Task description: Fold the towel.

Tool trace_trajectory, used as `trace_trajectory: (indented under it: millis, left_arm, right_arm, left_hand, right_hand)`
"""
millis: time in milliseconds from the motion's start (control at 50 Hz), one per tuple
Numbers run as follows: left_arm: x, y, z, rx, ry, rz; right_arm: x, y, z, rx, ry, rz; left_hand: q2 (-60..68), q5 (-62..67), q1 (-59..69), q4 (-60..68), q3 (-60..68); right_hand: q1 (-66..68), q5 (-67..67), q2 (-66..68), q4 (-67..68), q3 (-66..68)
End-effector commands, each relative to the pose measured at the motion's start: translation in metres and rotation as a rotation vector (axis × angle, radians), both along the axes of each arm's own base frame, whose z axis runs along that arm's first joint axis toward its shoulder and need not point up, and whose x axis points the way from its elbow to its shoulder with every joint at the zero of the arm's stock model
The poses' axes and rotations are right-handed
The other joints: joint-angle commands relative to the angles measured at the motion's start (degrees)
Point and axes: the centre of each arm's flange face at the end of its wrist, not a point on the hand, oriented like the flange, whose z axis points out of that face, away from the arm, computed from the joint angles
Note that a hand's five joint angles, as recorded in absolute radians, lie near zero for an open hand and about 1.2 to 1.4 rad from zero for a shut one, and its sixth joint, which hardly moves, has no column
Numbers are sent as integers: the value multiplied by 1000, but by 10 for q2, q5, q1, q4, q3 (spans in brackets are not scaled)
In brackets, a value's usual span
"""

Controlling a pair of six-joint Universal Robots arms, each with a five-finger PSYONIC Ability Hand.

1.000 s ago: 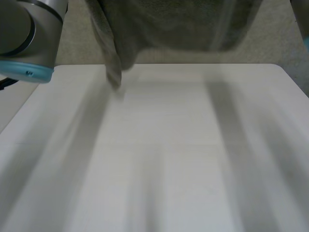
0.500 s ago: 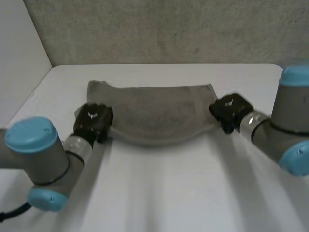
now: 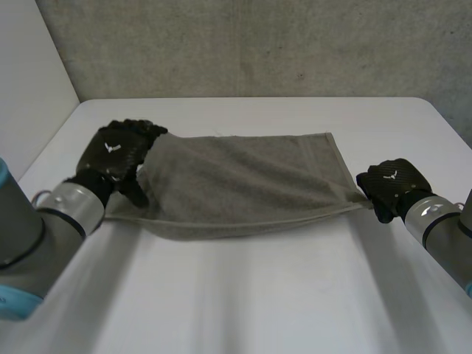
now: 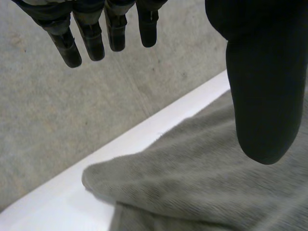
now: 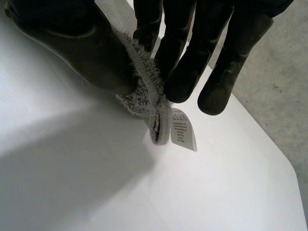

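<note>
grey towel [image 3: 243, 177]: right hand [image 3: 391, 183] pinches its near right corner; left hand [image 3: 118, 151] sits unclenched at the left end. i fear a one-sided pull skews it.

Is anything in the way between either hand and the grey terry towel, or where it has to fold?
Nothing visible does. The right hand pinches a corner at the grey terry towel's right end; the left hand is open over its left end on the white table.

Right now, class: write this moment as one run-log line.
towel: spread on table | left hand: open, at towel's left end | right hand: pinching towel's near right corner
</note>
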Motion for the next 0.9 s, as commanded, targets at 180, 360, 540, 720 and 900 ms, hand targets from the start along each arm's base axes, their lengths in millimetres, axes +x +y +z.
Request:
trace_trajectory:
  millis: [180,360,540,720,900]
  left_arm:
    - [-8,-45,-26,158,-20,-85]
    - [-3,-31,-36,292,-51,-82]
    - [15,-18,-47,271,-176,-75]
    - [32,-25,-75,193,-321,-68]
    - [33,-39,-81,81,-308,-40]
  right_arm:
    - [3,5,-27,65,6,23]
    - [4,5,-31,67,9,29]
    - [4,3,-33,70,8,27]
    - [4,3,-34,71,10,27]
    - [4,4,-35,74,10,27]
  left_hand:
    - [60,58,59,60,60]
    - [110,108,109,110,110]
    - [193,191,192,193,193]
    - [193,191,192,193,193]
    - [213,211,212,213,213]
  right_hand:
    - [32,26,32,31,28]
    - [32,26,32,31,28]
    - [32,26,32,31,28]
    - [32,26,32,31,28]
    - [32,26,32,31,28]
